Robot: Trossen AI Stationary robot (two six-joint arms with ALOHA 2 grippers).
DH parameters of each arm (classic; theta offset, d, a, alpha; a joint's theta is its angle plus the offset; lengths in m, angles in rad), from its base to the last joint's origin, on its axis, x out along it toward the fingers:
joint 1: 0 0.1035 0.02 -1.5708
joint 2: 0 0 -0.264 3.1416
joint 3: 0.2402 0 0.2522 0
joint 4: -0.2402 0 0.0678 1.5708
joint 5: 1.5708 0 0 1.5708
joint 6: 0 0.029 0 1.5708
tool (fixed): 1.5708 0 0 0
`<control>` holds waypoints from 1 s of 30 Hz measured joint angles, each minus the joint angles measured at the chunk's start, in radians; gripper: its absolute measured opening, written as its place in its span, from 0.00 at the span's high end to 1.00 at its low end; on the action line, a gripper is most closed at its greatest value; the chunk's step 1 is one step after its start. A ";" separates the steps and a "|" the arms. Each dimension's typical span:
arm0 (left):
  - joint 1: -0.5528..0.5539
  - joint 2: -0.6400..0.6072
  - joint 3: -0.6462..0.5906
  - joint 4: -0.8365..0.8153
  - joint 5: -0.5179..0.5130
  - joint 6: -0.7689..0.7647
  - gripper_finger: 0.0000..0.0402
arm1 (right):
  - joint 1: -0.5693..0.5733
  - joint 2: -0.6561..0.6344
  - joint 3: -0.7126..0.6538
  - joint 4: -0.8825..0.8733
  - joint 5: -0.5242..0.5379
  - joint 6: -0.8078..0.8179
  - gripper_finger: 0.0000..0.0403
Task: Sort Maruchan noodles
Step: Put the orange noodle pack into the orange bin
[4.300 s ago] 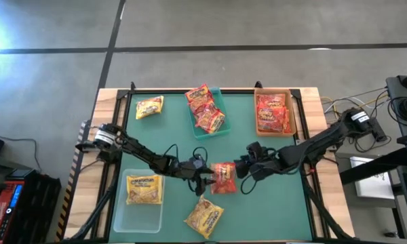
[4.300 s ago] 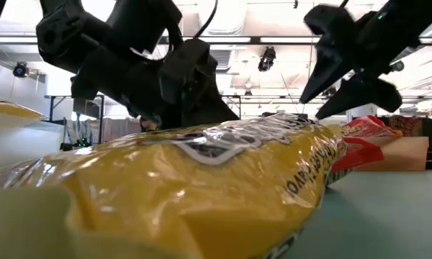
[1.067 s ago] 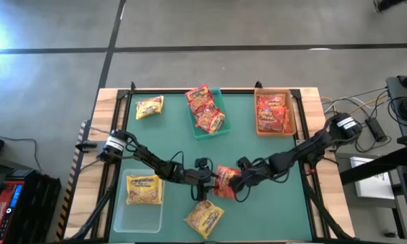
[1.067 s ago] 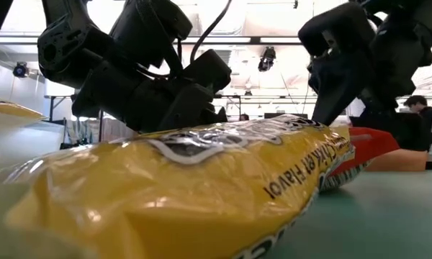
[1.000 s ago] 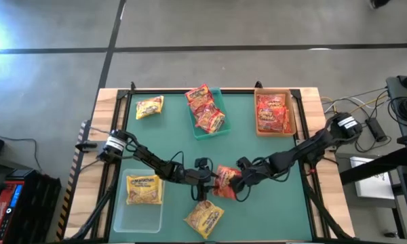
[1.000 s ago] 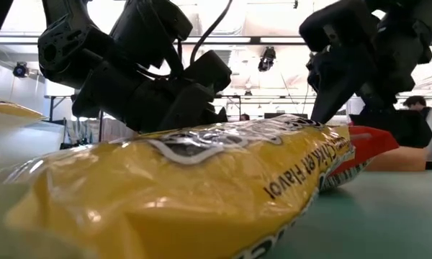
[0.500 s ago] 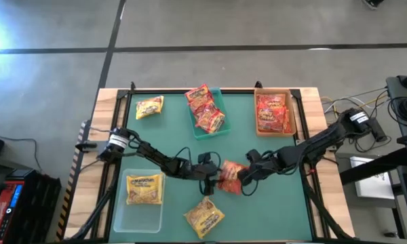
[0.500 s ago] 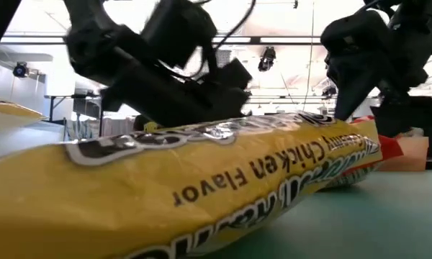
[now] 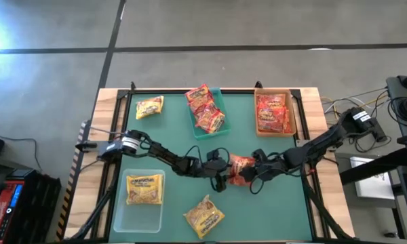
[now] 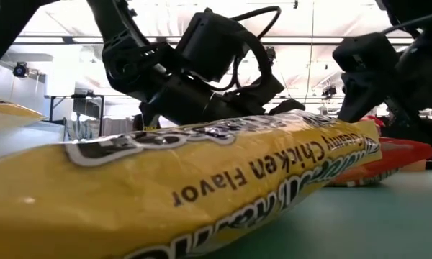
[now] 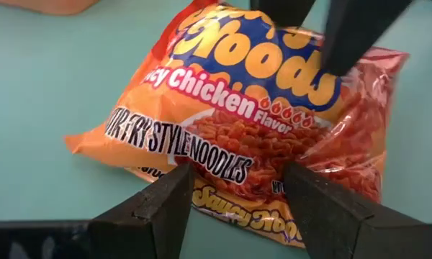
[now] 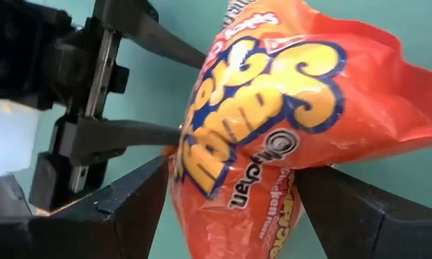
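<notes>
A red-orange noodle packet [image 9: 241,168] lies right of the table's middle between my two grippers. My right gripper [image 9: 253,171] comes from the right and is part open around it; it also shows in the right wrist view [image 12: 230,180]. My left gripper [image 9: 222,175] is open at the packet's left end, and its fingers [image 11: 162,205] stand on either side of that end. A yellow packet [image 9: 205,215] lies flat near the front edge. Another yellow packet [image 9: 149,107] lies at the far left. My left gripper has one fingertip [image 12: 169,131] at the packet's left edge; whether it touches, I cannot tell. My right gripper has the packet's right part [image 12: 234,155] between its two part-open fingers, coming low from the table's right. The packet bulges between them, and its underside rests on the table [image 10: 360,176].
A teal bin [image 9: 220,108] with red packets stands at the far middle. A tan bin [image 9: 292,112] with red packets stands at the far right. A clear bin [image 9: 139,210] at the front left holds a yellow packet [image 9: 144,188]. Cables hang between the arms.
Both grippers have gone down and a little toward the table's right edge. The red packet has moved with them, staying between them. The front yellow packet has shifted a little where it lies.
</notes>
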 joint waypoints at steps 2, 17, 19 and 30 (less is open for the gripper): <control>0.000 -0.002 0.002 -0.002 0.009 0.020 0.49 | 0.005 0.000 -0.024 0.026 0.005 0.024 0.28; 0.021 -0.003 -0.006 0.005 0.027 0.029 0.49 | 0.045 0.016 -0.033 0.026 0.039 0.109 0.28; 0.021 -0.003 -0.006 0.005 0.026 0.030 0.49 | 0.046 0.026 -0.032 0.021 0.037 0.116 0.28; 0.023 -0.003 -0.006 0.006 0.035 0.036 0.49 | 0.066 0.020 -0.029 -0.014 -0.025 0.168 0.28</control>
